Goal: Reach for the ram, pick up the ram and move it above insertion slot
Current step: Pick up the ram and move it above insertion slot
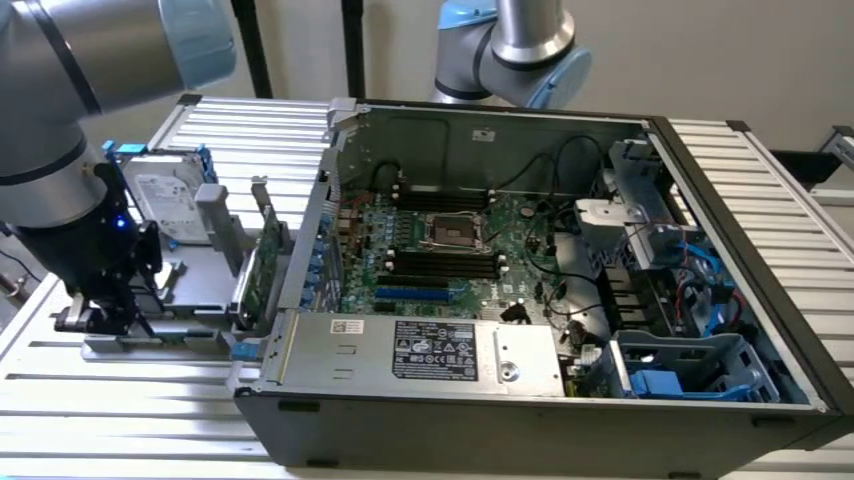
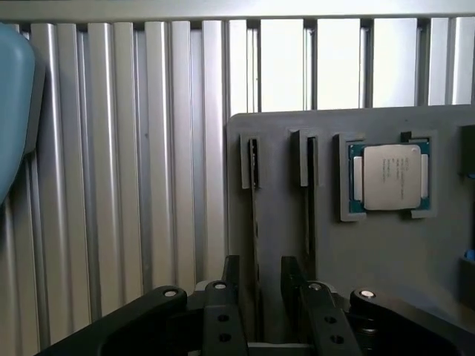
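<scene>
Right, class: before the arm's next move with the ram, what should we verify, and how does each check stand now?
1. Black gripper centred over the thin, edge-on ram stick in the grey plastic tray: ok.
2. Fingers open, one either side of the stick: ok.
3. Stick gripped: not ok; gaps show on both sides.
4. Long black plastic insertion slots on the green motherboard unoccupied: ok.
5. Slot latches open: cannot tell.
</scene>
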Tool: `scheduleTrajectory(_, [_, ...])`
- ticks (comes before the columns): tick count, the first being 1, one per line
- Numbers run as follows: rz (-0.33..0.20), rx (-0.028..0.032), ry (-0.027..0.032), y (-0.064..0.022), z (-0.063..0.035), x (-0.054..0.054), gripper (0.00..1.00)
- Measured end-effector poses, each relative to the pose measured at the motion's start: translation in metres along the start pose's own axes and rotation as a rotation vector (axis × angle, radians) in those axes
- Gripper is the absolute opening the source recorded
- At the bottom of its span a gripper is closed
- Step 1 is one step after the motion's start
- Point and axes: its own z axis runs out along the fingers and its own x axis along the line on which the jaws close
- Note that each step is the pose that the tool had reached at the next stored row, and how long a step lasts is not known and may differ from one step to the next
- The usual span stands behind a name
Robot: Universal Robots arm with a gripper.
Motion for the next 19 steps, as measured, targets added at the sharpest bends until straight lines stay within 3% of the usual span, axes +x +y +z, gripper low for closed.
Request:
scheduleTrajectory(12, [-0.001,0.0001,-0.0001,-0.0003,0.022,0.001,0.36])
scheduleTrajectory(19, [-0.015,0.0002,-0.0006,-0.0011,0.0261,0.001,0.36])
